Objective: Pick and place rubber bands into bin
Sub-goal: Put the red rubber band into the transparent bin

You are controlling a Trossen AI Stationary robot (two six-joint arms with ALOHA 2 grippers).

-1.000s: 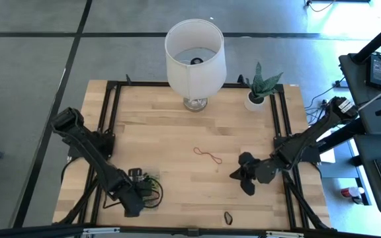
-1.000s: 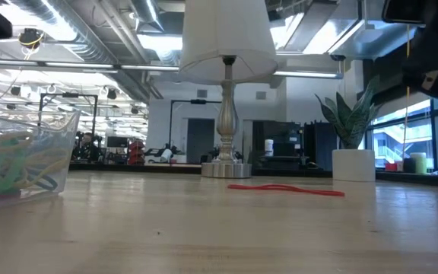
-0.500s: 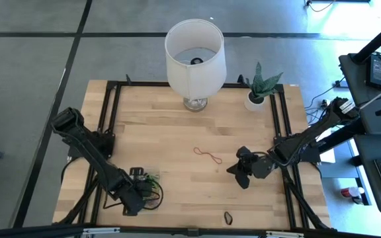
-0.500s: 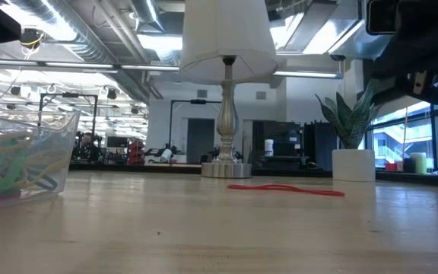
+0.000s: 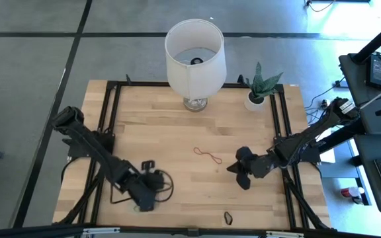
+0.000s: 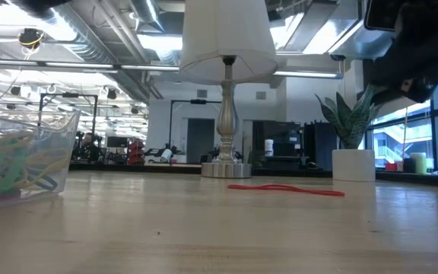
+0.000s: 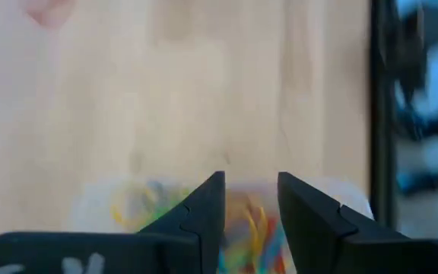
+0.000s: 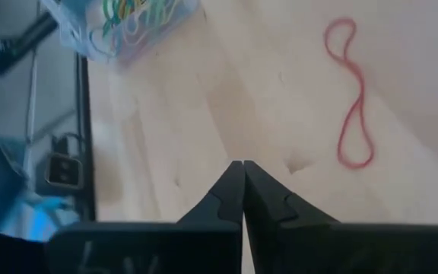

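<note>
No legible text, label, brand, number or sign appears on any object in the four views.

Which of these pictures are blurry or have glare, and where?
Left wrist view: soft all over, the bin and its rubber bands smeared beyond the open left pincer. Low view: near tabletop out of focus, bright ceiling lights glaring. Right wrist view: sharp on the red band, blurred toward its edge. High view: evenly lit, glare at top right.
</note>
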